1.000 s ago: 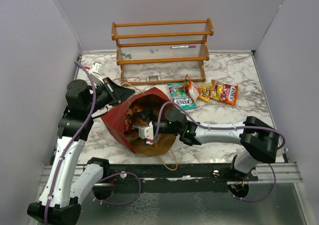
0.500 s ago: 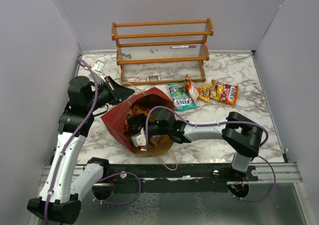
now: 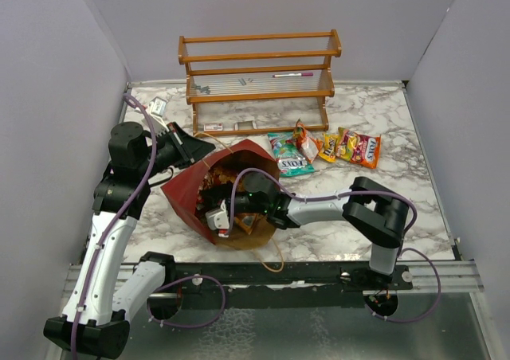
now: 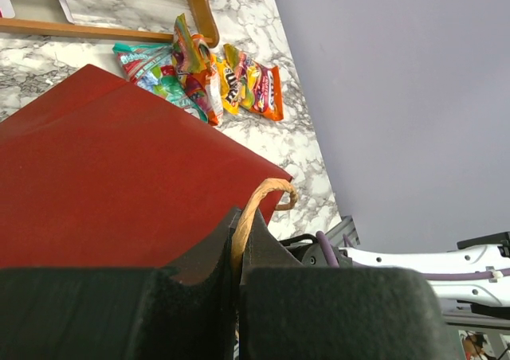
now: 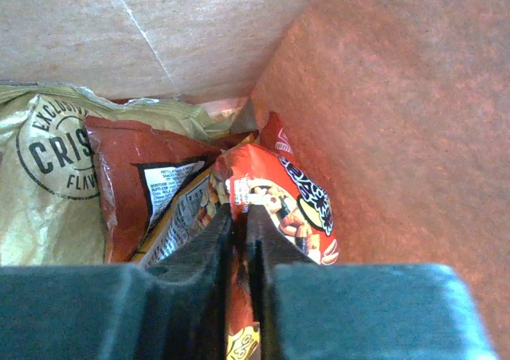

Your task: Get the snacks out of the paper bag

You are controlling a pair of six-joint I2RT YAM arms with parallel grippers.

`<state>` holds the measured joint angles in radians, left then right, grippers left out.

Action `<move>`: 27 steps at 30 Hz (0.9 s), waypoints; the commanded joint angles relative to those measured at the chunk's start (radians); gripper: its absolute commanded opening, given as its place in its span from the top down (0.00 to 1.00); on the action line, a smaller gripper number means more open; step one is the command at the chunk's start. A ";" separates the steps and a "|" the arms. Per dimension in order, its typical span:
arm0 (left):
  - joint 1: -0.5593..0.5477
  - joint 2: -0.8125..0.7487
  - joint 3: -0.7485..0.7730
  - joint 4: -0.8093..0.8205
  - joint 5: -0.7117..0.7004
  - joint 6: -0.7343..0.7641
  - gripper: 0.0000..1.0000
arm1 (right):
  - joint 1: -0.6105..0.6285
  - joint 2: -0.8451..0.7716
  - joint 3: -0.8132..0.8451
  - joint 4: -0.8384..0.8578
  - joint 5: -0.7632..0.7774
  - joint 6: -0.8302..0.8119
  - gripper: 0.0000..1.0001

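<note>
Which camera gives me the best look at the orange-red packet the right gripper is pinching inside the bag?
Right wrist: the orange-red packet is close and sharp, its edge pinched by the right gripper. In top external it is lost behind the arm in the mouth of the paper bag. Left wrist sees only the bag's red outside.

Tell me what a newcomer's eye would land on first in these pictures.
The dark red paper bag lies open at the near left of the table, with the right gripper deep inside, pinching a red-orange snack packet. The left gripper clamps the bag's twine handle, and a bright row of packets lies to the bag's right, before a wooden rack.
</note>
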<state>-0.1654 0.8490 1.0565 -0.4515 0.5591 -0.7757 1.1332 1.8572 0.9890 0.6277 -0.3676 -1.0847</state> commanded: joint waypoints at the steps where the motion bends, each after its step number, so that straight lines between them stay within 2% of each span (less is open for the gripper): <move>1: 0.002 -0.014 0.035 -0.009 -0.019 -0.005 1.00 | 0.005 -0.049 -0.042 0.098 0.043 0.054 0.93; 5: 0.002 -0.012 0.038 -0.011 -0.015 0.000 1.00 | 0.004 -0.125 -0.101 0.116 0.060 0.115 0.98; 10: 0.001 -0.014 0.026 0.020 -0.011 -0.012 1.00 | 0.005 -0.256 -0.182 0.088 0.060 0.207 0.99; 18: 0.002 -0.047 -0.005 0.053 0.000 -0.031 1.00 | 0.005 -0.519 -0.315 -0.051 0.025 0.448 0.99; 27: 0.002 -0.057 -0.032 0.092 0.023 -0.034 1.00 | 0.005 -0.867 -0.314 -0.480 0.070 0.741 0.99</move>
<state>-0.1658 0.8085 1.0466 -0.4152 0.5602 -0.8013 1.1332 1.1282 0.6582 0.3885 -0.3271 -0.5373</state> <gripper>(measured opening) 0.012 0.017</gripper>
